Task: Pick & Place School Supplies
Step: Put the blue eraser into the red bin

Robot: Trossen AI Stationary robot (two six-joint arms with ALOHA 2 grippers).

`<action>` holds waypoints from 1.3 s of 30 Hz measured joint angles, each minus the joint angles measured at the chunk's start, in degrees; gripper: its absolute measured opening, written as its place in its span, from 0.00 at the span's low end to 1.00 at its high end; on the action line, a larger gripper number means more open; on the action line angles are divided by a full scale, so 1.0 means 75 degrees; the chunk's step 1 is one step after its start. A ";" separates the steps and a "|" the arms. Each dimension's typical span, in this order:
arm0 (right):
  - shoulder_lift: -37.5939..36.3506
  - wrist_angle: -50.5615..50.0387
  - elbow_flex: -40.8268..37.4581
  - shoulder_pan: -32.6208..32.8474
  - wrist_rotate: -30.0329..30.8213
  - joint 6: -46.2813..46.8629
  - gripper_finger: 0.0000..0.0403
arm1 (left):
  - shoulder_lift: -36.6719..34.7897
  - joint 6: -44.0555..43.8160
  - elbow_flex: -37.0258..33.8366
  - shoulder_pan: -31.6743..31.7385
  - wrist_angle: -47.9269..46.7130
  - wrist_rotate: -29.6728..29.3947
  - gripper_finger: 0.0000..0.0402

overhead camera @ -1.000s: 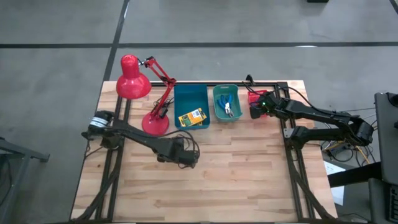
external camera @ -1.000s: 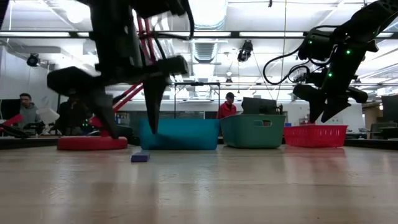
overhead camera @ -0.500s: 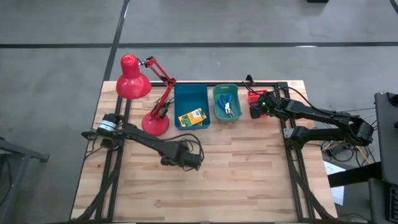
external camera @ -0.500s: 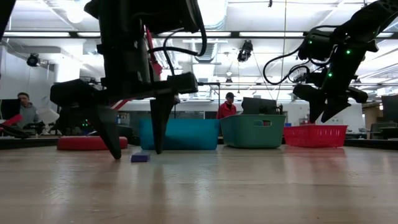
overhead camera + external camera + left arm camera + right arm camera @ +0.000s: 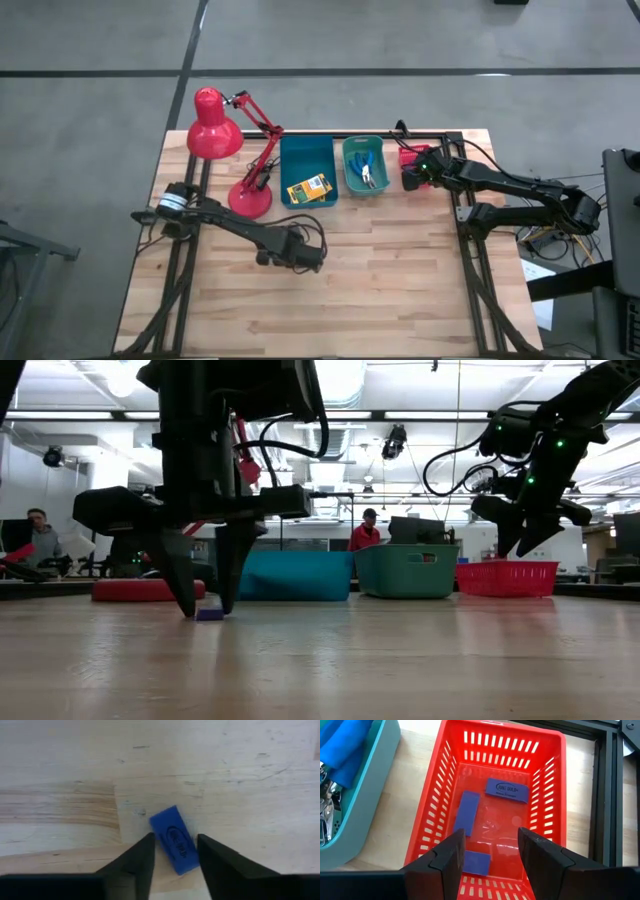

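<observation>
A small blue-purple eraser (image 5: 176,845) lies flat on the wooden table, left of centre. My left gripper (image 5: 175,840) stands over it, fingers pointing down, closing in on it; the low view shows its tips (image 5: 205,610) at the tabletop on either side of the eraser (image 5: 210,614). My right gripper (image 5: 490,832) hangs open above the red basket (image 5: 555,735) at the far right, touching nothing. Three erasers (image 5: 466,812) lie on the basket's floor. My left gripper is still closing on the eraser between its two fingers, which do not yet grip it. The fingers come from above, pointing down, and the eraser sits slantwise between them. It lies flat on the table.
At the far edge stand a red desk lamp (image 5: 225,150), a blue bin (image 5: 307,160) holding a yellow-and-green crayon box (image 5: 309,189), and a teal bin (image 5: 363,165) with blue-handled tools. People show in the room beyond the table. Bare wood lies toward the near edge.
My left gripper has come down to the tabletop around the eraser, then narrowed its fingers around it. The eraser has slid a little along the table between them. My right gripper has kept still.
</observation>
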 joint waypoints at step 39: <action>0.0000 -0.0002 0.0000 0.0002 0.0000 0.0000 0.44 | -0.0247 0.3159 0.2514 -0.0187 0.0047 -0.1973 0.21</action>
